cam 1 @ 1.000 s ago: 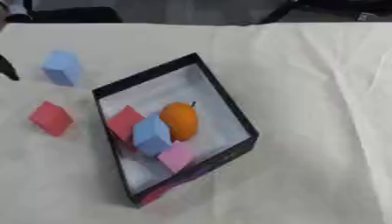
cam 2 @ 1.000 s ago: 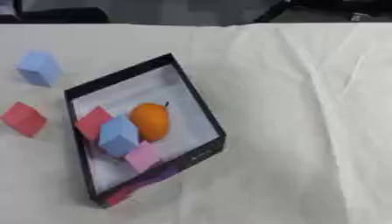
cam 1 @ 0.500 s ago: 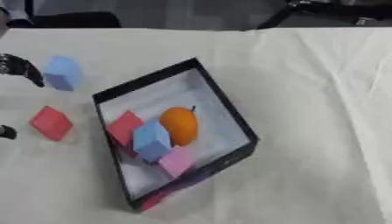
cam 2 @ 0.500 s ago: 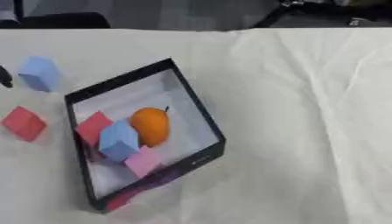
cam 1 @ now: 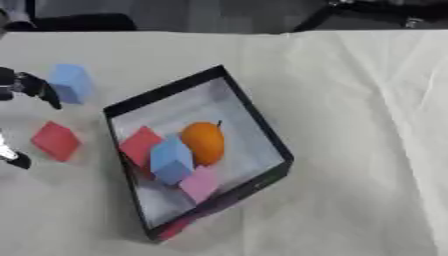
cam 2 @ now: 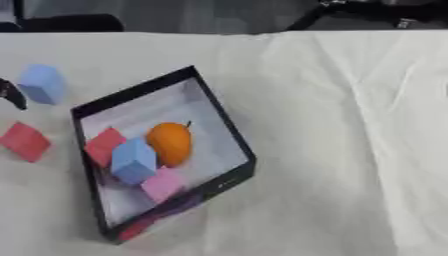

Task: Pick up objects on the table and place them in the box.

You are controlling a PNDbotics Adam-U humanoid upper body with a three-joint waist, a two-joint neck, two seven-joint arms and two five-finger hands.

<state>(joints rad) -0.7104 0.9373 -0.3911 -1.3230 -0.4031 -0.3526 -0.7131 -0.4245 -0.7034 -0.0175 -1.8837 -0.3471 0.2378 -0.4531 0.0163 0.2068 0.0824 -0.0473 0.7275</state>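
Left robot hand [cam 1: 26, 86] enters at the left edge, fingers spread wide with the red block [cam 1: 56, 141] to the right of the near one, touching nothing; light blue block [cam 1: 72, 83] sits just beside its far fingertips. Right robot hand not in view. Looks like the reach step: next it must close on one block and lift it right into the box [cam 1: 254, 122]. Box is about square, already holding an orange fruit [cam 1: 203, 142] and three blocks. Both loose blocks lie left of it on the bench [cam 1: 350, 100].
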